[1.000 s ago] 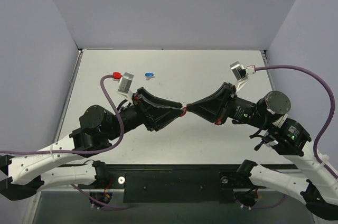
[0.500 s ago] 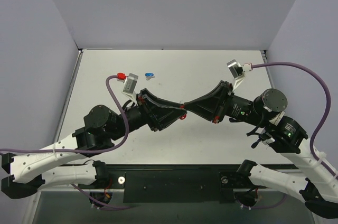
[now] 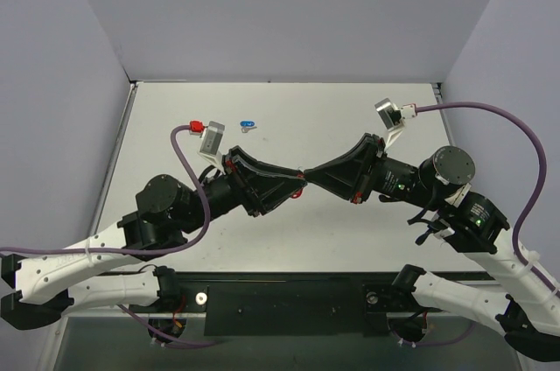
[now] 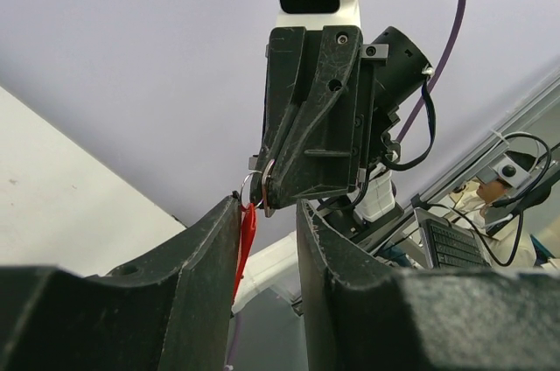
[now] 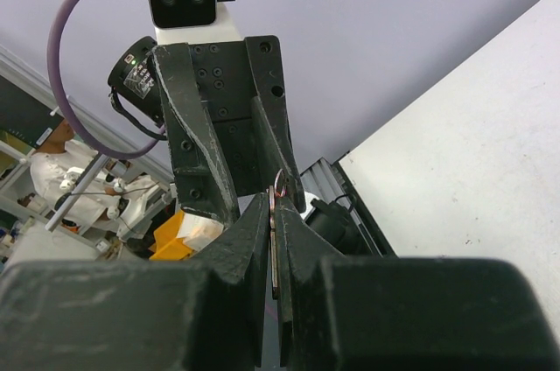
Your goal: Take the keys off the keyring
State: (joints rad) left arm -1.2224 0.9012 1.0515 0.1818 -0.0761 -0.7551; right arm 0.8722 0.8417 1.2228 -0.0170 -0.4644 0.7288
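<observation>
Both grippers meet tip to tip above the middle of the table. My right gripper (image 3: 308, 176) (image 5: 273, 200) is shut on the silver key (image 5: 275, 248), whose thin blade stands edge-on between its fingers. The keyring (image 4: 251, 185) (image 5: 278, 182) pokes out just past those fingertips. Its red tag (image 4: 247, 238) (image 3: 300, 188) hangs from the ring and lies along the inner face of my left gripper's left finger (image 4: 197, 257). My left gripper (image 3: 295, 185) (image 4: 267, 205) is open, its jaws straddling the tag and the right gripper's tip, with a gap beside the tag.
A second key with a blue tag (image 3: 248, 124) lies on the white table (image 3: 350, 126) at the back left. Grey walls enclose the table on three sides. The purple camera cables (image 3: 490, 113) loop above both arms.
The left jaws have narrowed around the red tag. Both gripper tips have drifted slightly left and away. The right gripper has stayed shut on the key.
</observation>
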